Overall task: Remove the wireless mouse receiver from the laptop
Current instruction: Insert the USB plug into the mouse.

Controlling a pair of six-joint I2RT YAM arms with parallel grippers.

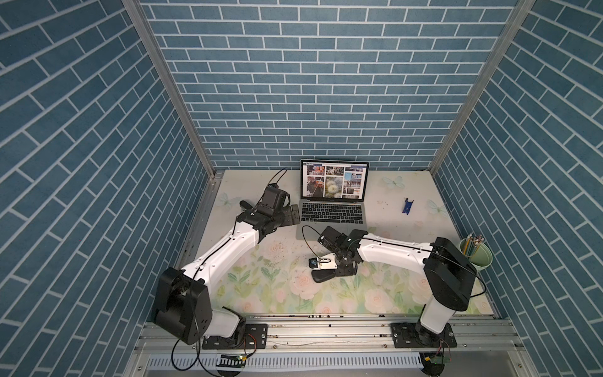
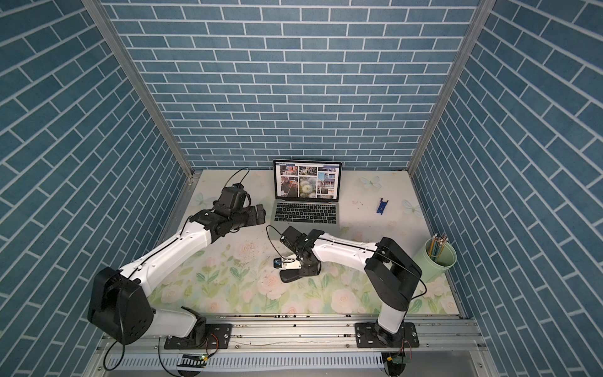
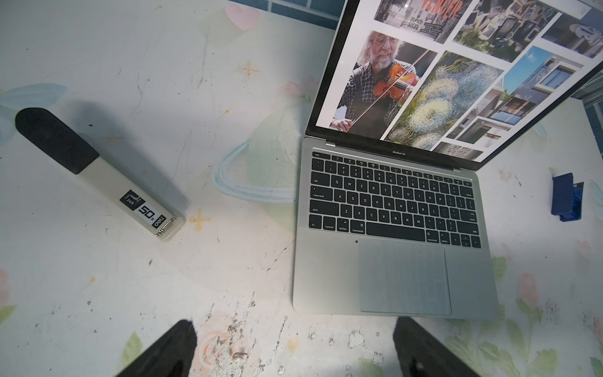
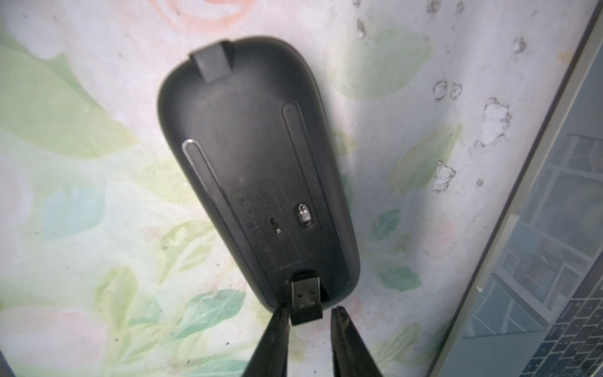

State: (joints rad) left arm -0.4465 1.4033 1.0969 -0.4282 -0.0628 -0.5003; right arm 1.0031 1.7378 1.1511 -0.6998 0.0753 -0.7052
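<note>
Reaching down over the mouse [image 4: 254,163], right gripper [image 4: 310,312] stands parted around the receiver [image 4: 305,298]; left gripper [image 3: 295,323] hovers spread wide beside the laptop [image 3: 326,277].

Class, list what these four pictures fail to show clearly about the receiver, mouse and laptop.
wireless mouse receiver: in both top views the right arm covers it.
laptop ports: too small in top views; left wrist view looks from above, side edges unseen.
Mouse underside print: blurred, right wrist view.
</note>
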